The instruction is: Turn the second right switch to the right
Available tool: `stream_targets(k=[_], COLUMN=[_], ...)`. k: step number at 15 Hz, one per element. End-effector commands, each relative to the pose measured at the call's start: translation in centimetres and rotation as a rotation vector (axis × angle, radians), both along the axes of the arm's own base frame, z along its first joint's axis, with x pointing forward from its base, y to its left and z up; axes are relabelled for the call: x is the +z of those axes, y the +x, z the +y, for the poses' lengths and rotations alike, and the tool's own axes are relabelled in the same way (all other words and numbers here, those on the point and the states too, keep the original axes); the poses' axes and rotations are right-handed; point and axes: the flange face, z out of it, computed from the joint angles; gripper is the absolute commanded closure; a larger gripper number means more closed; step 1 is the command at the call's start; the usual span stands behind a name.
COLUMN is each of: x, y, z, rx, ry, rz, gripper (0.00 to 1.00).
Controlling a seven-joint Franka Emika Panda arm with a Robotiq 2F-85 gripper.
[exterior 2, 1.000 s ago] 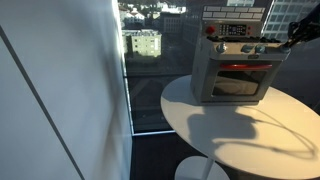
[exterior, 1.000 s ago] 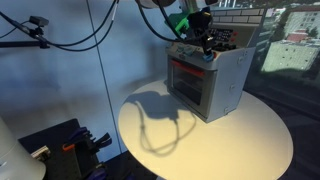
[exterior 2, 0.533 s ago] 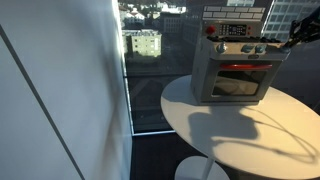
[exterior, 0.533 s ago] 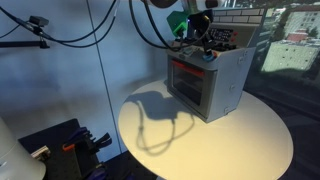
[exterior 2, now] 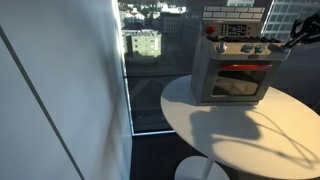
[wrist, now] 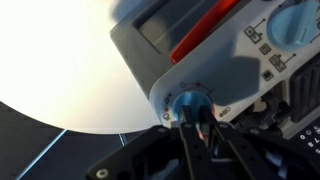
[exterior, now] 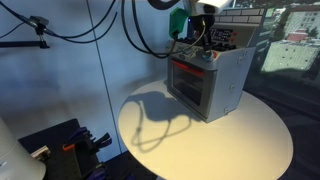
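A small grey toy oven (exterior: 208, 82) is sitting on a round white table (exterior: 245, 145) in the upper right of the frame in an exterior view, and it is showing again, front on, at the right of the frame (exterior 2: 238, 78) with the table (exterior 2: 265, 145) spreading below it. The gripper (exterior: 197, 38) is hanging over the top front edge of the oven, with dark cables (exterior: 135, 30) looping away toward the upper left. In the wrist view the gripper (wrist: 195, 127) is coming in from the bottom edge and its fingers (wrist: 185, 135) are lying close together, their tips reaching the lower rim of a blue knob (wrist: 190, 101) just below the middle of the frame. The tips are pinching that knob. The knob is sitting on the oven's control panel (wrist: 230, 75), near the panel's end, while more pale blue controls (wrist: 292, 20) are showing further along it toward the upper right. A red handle (wrist: 205, 32) is running diagonally across the oven door above the panel.
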Motion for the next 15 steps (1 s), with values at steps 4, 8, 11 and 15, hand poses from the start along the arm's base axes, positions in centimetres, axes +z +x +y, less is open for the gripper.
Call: stream_targets(k=[4,8,11,15], x=[0.2,0.1,0.2,0.2], y=[-0.6,-0.8,-1.0,-1.4], z=[-1.4,-1.7,-1.8,-1.7], rx=[-0.153,-0.174,-0.174,-0.157], ry=[0.152,0.194,0.188,0.171], rz=[-0.053,-0.061,-0.067,-0.06], gripper=[0.95,0.69,0.45,0.15])
